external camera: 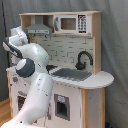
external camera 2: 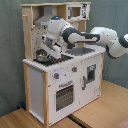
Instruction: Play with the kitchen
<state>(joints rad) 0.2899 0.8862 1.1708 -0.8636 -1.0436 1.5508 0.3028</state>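
The toy kitchen (external camera: pixel 80 102) is white and light wood, with a grey sink (external camera: pixel 70 75), a black tap (external camera: pixel 84 59) and a hood (external camera: pixel 39 29). In the second exterior view the kitchen (external camera 2: pixel 37 85) shows its oven door (external camera 2: pixel 64 95) and black hob (external camera 2: pixel 56 59). My arm comes in from the second exterior view's right. My gripper (external camera 2: pixel 48 51) hangs low over the hob, close to a pale round pan (external camera 2: pixel 42 56) at the hob's left end. In the first exterior view my own arm hides the gripper and the hob.
A toy microwave (external camera: pixel 67 23) sits in the top shelf. My white arm (external camera: pixel 35 85) fills the first exterior view's lower left, in front of the cabinet. The kitchen stands on a wooden floor (external camera 2: pixel 100 112), with a grey curtain (external camera 2: pixel 10 55) behind it.
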